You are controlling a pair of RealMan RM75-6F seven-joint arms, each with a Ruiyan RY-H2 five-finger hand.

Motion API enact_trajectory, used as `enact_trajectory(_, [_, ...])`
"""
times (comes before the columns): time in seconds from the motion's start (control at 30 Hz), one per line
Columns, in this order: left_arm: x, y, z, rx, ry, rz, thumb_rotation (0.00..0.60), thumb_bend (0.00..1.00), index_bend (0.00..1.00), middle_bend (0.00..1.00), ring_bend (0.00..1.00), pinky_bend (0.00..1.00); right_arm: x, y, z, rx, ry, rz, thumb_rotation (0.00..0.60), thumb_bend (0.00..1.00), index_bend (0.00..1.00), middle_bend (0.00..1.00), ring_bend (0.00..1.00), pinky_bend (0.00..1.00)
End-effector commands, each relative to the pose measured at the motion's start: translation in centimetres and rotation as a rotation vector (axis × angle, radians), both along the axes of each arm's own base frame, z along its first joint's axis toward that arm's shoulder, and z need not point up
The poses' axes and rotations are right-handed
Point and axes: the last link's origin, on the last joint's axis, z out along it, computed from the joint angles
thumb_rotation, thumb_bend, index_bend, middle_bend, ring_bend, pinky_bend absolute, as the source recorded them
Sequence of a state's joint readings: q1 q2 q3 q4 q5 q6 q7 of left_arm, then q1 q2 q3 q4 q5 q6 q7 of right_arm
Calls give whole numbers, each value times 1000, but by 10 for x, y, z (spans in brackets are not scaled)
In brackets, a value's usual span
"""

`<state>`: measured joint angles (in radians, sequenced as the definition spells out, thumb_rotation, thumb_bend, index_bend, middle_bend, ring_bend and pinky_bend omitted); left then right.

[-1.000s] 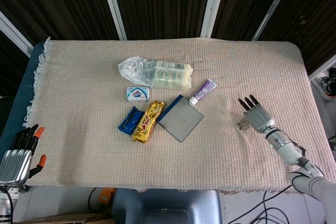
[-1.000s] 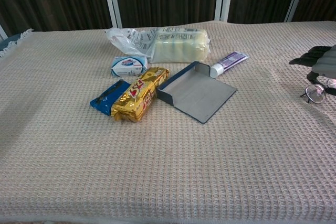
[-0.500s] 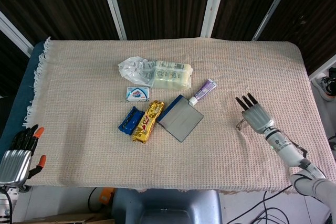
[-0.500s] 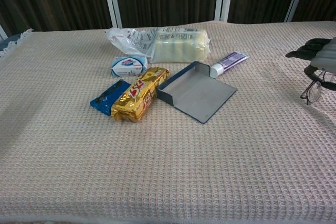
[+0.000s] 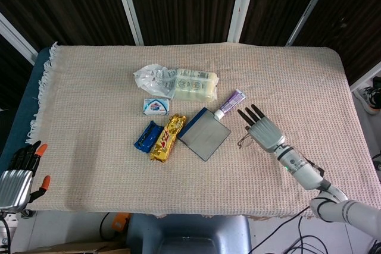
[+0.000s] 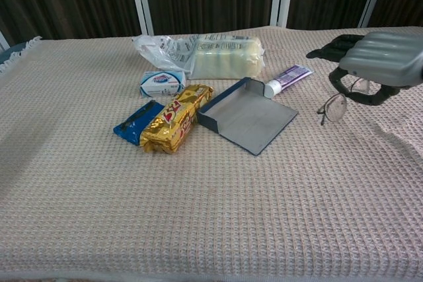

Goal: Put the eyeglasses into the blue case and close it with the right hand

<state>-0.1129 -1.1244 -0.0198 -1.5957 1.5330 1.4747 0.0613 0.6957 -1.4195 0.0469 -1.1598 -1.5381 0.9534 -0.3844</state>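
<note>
And the right hand (image 5: 265, 133) has swept left across the table, from well inside the right edge to just beside the blue case (image 5: 204, 133), carrying the eyeglasses (image 6: 332, 107), which dangle off the cloth from its thumb-and-finger pinch. The case lies open, its lid flat. The left hand (image 5: 16, 175) hangs off the near left corner, fingers apart, holding nothing. Count: one case, one pair of glasses, one toothpaste tube (image 5: 230, 103), one gold snack pack (image 5: 167, 137), one blue wrapper (image 5: 146, 136), one small box (image 5: 156, 106), one clear plastic bag (image 5: 176, 82). Beige waffle-weave cloth (image 5: 95, 111) on the table, dark panelled wall (image 5: 178, 1) behind.
</note>
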Motion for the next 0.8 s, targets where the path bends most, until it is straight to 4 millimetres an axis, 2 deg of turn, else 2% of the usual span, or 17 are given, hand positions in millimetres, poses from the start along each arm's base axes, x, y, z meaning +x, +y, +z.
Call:
enact_trajectory(0.03, [0, -1, 1, -2, -3, -2, 600, 409, 0, 19, 24, 91, 30, -6, -8, 2, -38, 21, 600, 616, 714, 91, 0, 59])
enact_trajectory(0.37, [-1, -1, 4, -6, -17, -5, 600, 409, 0, 19, 24, 91, 81, -14, -43, 34, -75, 23, 600, 614, 709, 94, 0, 67])
enact_trajectory(0.8, [-3, -3, 8, -12, -29, -12, 600, 410, 0, 19, 24, 91, 119, -13, -88, 55, -69, 19, 600, 613, 705, 101, 0, 93])
